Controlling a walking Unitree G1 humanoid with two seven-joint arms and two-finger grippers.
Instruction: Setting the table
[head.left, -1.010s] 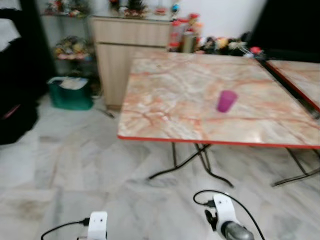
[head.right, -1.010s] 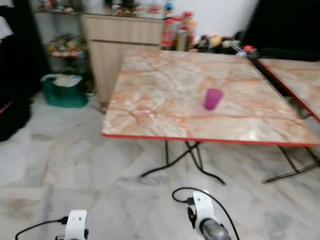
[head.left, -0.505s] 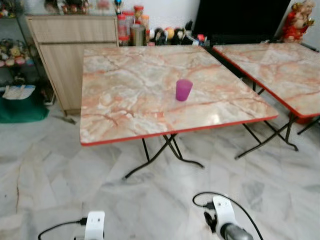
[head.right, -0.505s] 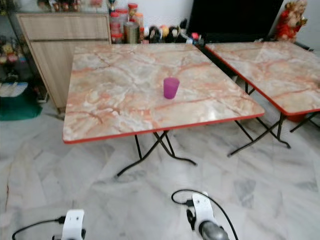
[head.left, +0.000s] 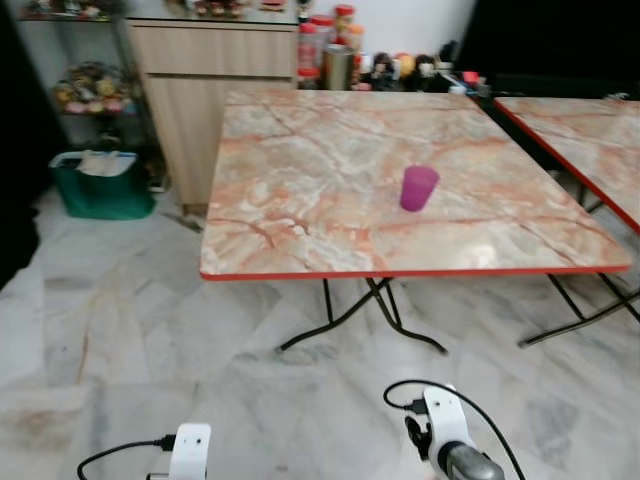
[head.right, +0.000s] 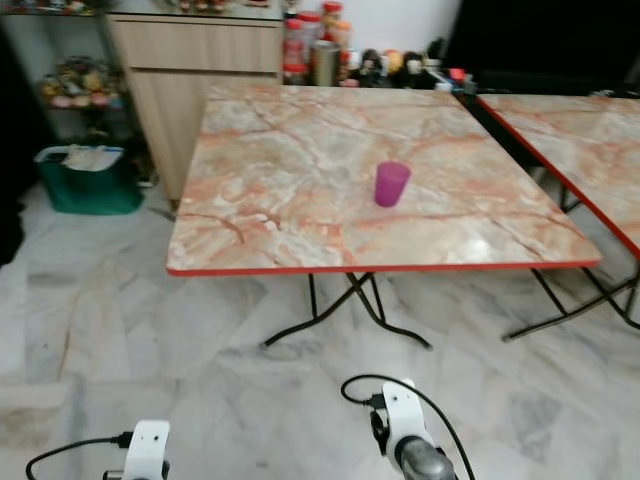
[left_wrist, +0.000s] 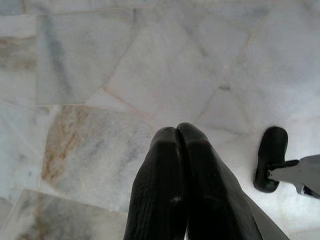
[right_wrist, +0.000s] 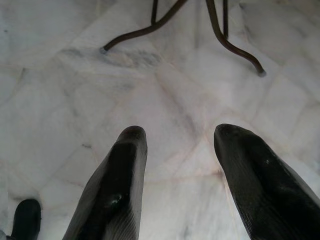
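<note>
- Head camera, left eye: A marble-patterned folding table (head.left: 330, 200) with a red edge stands ahead of the robot on a pale marble floor (head.left: 120, 340). One purple cup (head.left: 419, 188) stands upright on it, right of centre and well back from the near edge. A second table (head.left: 590, 130) of the same pattern stands to the right, apart from the first. A wooden cabinet (head.left: 215, 80) sits behind the table's far left corner, with a green bin (head.left: 100, 185) on the floor beside it.
- Head camera, right eye: The same scene. Jars and bottles (head.right: 310, 45) crowd the far wall behind the table. Both wrists hang low at the bottom of the picture, well short of the table.
- Left wrist camera: The left gripper (left_wrist: 179, 131) points down at bare floor tiles, its two black fingers pressed together with nothing between them. A dark finger of the right gripper shows nearby.
- Right wrist camera: The right gripper (right_wrist: 177, 135) hangs over the floor with its fingers spread wide and empty; the table's bent metal legs (right_wrist: 220, 35) lie ahead.
- Judgement: The step in hand appears to be the approach. Done well, the robot would square up to the near edge, stop close enough for the right arm to reach the cup, and keep clear of the splayed legs.
</note>
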